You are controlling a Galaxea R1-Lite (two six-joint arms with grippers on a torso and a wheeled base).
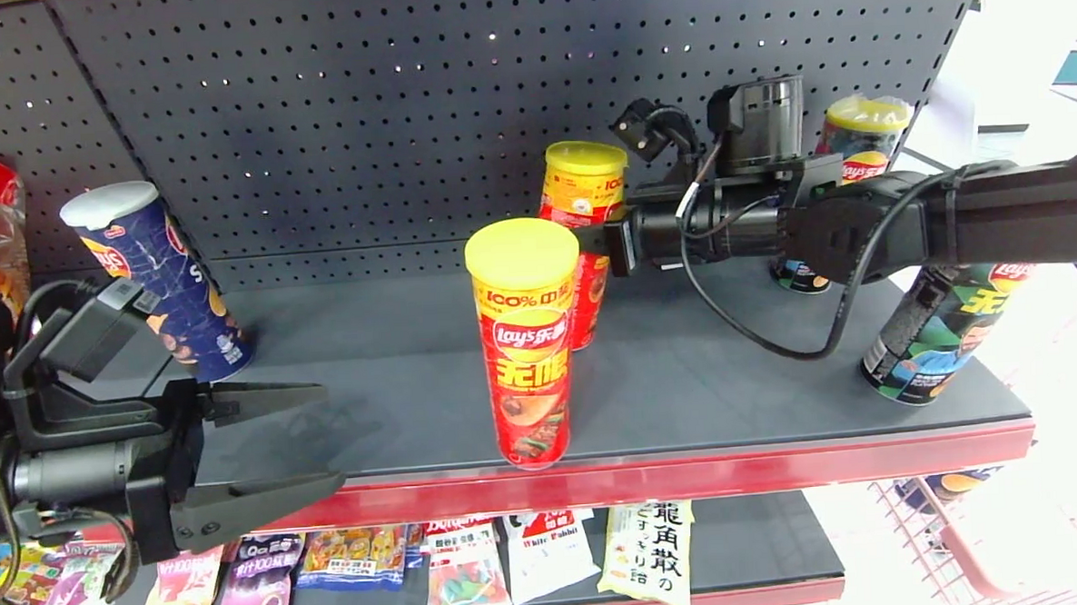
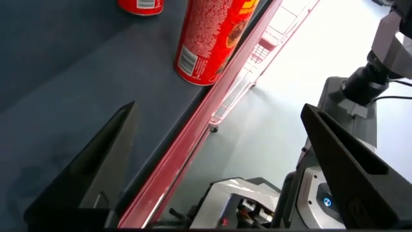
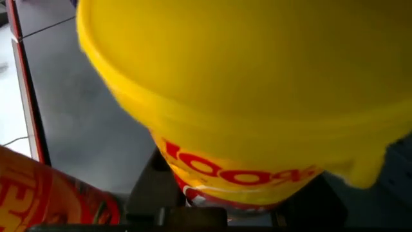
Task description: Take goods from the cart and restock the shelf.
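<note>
Your right gripper (image 1: pixel 601 245) clamps far can (image 1: pixel 583 184), upright at middle of shelf (image 1: pixel 687 378), just behind near can (image 1: pixel 526 339); your left gripper (image 1: pixel 331 436) gapes wide, holding nothing, at shelf's near left edge.

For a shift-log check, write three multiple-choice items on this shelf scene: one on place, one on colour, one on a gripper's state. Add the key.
1. On the upper shelf, the blue can stands at: A) left end; B) middle; C) right end.
2. The front red can's lid is: A) white; B) yellow; C) green.
3. The left gripper is: A) shut on a can; B) shut, empty; C) open, empty.
Key: A, it stands far left; B, its top is yellow; C, fingers spread, nothing between.
</note>
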